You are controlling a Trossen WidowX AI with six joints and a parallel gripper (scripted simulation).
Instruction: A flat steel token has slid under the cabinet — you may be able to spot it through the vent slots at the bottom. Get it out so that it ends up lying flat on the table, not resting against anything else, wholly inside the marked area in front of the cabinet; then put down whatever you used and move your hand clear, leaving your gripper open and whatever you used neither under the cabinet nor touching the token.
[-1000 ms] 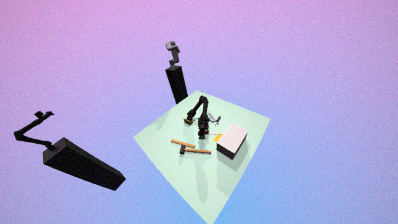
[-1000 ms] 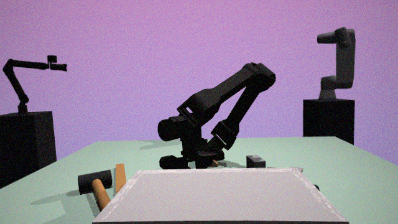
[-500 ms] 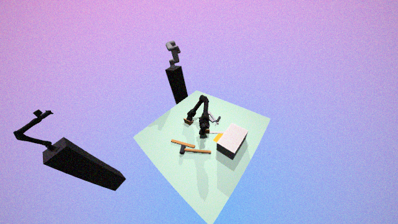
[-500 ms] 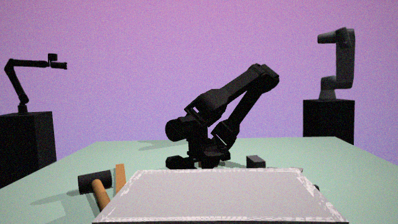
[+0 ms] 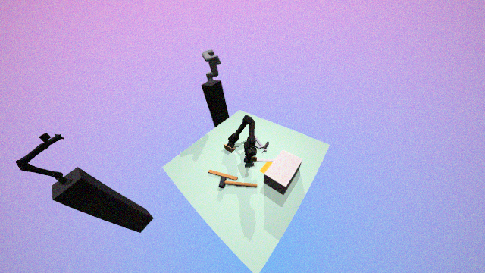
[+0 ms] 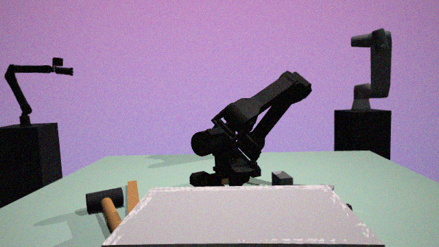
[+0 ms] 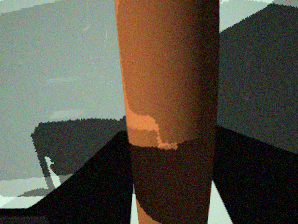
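The cabinet is a box with a pale top and dark sides. The orange-yellow marked area lies on the table in front of it, partly hidden by the cabinet. My gripper is low in front of the cabinet, shut on the round orange-brown handle of a tool. The tool's thin pale shaft points to the cabinet and reaches its front edge in the top view; whether its tip is underneath cannot be told. The steel token is not visible.
A black-headed mallet and a flat wooden stick lie on the table beside the arm. A pale object with a dark end lies on the arm's other side. Two other arms stand on black pedestals beyond the table.
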